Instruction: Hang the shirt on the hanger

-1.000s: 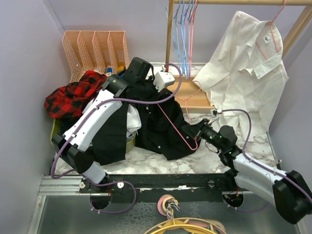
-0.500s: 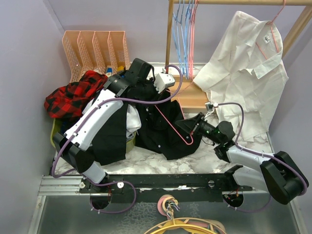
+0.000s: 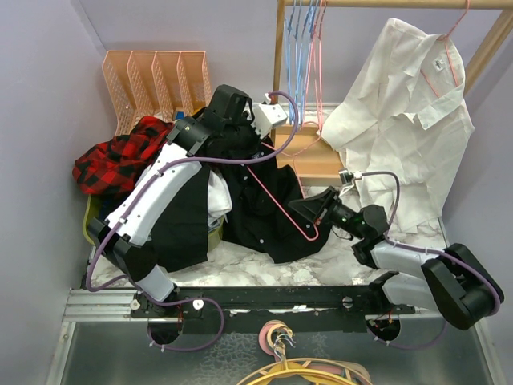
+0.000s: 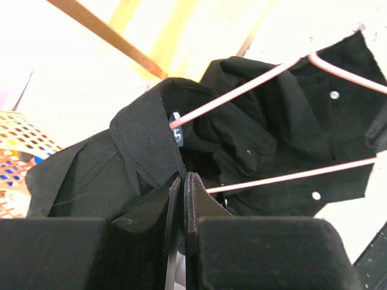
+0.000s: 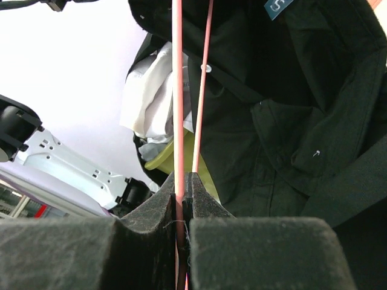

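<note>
The black shirt (image 3: pixel 264 212) lies bunched over the table middle and a bin. My left gripper (image 3: pixel 240 132) is at its top and is shut on the collar. In the left wrist view the collar (image 4: pixel 145 130) runs down into the closed left gripper (image 4: pixel 182 178). The pink-red wire hanger (image 3: pixel 280 207) runs diagonally across the shirt front, and its wires (image 4: pixel 242 90) reach in under the collar. My right gripper (image 3: pixel 310 212) is shut on the hanger's lower corner. In the right wrist view the wire (image 5: pixel 178 90) passes between the closed right gripper (image 5: pixel 182 181), with black shirt (image 5: pixel 290 121) to the right.
A white shirt (image 3: pixel 409 120) hangs on a wooden rack (image 3: pixel 279 56) at the back right, beside blue hangers (image 3: pixel 298 48). A red-and-black plaid garment (image 3: pixel 120 156) and a peach file organiser (image 3: pixel 156 80) are at the back left. A yellow-green bin (image 3: pixel 213 233) sits under the shirt.
My right gripper has moved left and slightly back with the hanger corner, pushing the wire further into the shirt. My left gripper has lifted the collar a little toward the back.
</note>
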